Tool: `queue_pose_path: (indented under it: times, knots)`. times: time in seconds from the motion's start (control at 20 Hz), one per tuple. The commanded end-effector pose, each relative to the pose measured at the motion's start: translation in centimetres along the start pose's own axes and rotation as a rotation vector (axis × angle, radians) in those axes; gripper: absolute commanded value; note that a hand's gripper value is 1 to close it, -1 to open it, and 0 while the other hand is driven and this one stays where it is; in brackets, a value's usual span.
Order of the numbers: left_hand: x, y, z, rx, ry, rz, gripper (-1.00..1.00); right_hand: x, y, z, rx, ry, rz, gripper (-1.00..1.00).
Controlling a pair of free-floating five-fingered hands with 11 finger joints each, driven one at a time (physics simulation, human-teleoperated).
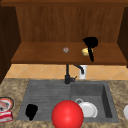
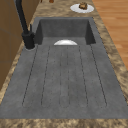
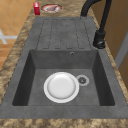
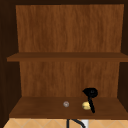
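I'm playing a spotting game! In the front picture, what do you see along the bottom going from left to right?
Red box → left hand → red ball → white plate in the sink basin.

wooden shelf [image 1: 40, 53] — yellow lump [image 1: 85, 51], small grey knob [image 1: 66, 50] on it

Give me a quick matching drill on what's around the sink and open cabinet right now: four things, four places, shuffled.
Things:
1. white plate
2. yellow object
3. left hand
4. red ball

Places:
A. over the draining board
B. at the sink's front edge, front view
C. in the sink basin
D. on the lowest cabinet shelf, at the right hand

Pairs: 1-C, 2-D, 3-A, 4-B
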Motion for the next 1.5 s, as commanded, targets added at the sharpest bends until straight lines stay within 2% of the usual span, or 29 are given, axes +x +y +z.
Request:
queue_pose_path:
  times: [0.0, 0.2, 0.65, 1.3, 1.45]
  knots:
    - [0.0, 0.0, 0.0, 0.000, 0.000, 0.000, 0.00, -0.1, 1.9, -3.3, 0.043, -0.001, 0.017, -1.00]
    - [0.0, 0.0, 0.0, 0.000, 0.000, 0.000, 0.00, -0.7, 3.4, -6.3, 0.073, -0.005, -0.006, -1.00]
    - [0.0, 0.0, 0.0, 0.000, 0.000, 0.000, 0.00, -1.2, 5.0, -11.1, 0.266, -0.008, -0.026, -1.00]
    - [0.0, 0.0, 0.0, 0.000, 0.000, 0.000, 0.00, -2.9, 3.4, -18.4, 0.469, -0.015, -0.042, -1.00]
    - [0.0, 0.0, 0.0, 0.000, 0.000, 0.000, 0.00, -3.0, 4.0, -20.0, 0.483, -0.007, -0.046, -1.00]
